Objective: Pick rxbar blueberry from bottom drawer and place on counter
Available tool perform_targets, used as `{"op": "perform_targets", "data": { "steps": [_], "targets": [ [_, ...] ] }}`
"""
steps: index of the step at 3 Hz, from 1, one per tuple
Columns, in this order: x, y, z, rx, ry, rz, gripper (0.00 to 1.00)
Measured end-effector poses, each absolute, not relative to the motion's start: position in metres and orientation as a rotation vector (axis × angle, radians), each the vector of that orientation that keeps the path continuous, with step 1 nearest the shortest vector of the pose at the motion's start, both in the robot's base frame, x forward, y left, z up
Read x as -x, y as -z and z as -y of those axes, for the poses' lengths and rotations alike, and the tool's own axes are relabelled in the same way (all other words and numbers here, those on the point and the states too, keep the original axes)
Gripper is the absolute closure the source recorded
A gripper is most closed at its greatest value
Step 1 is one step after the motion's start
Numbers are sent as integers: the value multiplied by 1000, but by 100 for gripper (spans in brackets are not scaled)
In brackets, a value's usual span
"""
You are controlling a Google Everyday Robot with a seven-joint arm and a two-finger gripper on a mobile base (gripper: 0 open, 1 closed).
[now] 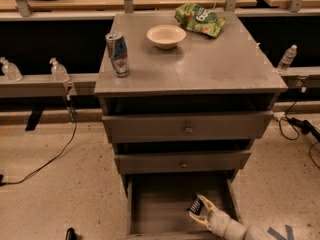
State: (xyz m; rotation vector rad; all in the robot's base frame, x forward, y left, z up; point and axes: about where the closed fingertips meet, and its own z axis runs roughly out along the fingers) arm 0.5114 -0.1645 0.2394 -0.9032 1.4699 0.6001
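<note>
1. Camera view, cabinet: grey table point(210, 64) on top w/ three drawers below its front edge. Top drawer point(187, 129) and middle drawer point(183, 163) sit a bit ajar. The bottom drawer point(150, 204) is pulled well out, its inside open to view.
2. Camera view, gripper: gripper point(198, 210) is above the open bottom drawer, towards its right side, below the right half of the table's front edge. The pale arm point(227, 227) comes in from the lower right of the pic.
3. Camera view, task item: rxbar blueberry point(195, 206) shows as a small dark piece w/ white print, held up above the drawer, right at the gripper tip. The cream fingers point(207, 204) look clamped on it, one each side.
4. Camera view, table top:
   - can point(117, 54) upright near the left edge, closer to the front-left corner;
   - bowl point(166, 36) approx. mid-width, near the back edge;
   - green chip bag point(199, 19) at the back edge, right of the bowl, not touching it.
5. Camera view, around: clear bottles point(59, 70) on a ledge left of the cabinet, another bottle point(287, 59) on the right; cable point(45, 159) lies on the speckled floor.
</note>
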Motion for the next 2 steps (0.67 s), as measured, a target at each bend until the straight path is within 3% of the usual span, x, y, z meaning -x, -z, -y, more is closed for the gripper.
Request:
{"op": "perform_targets", "data": {
  "steps": [2],
  "targets": [
    [-461,-282,186,869,-524,-1465,100]
  ]
}}
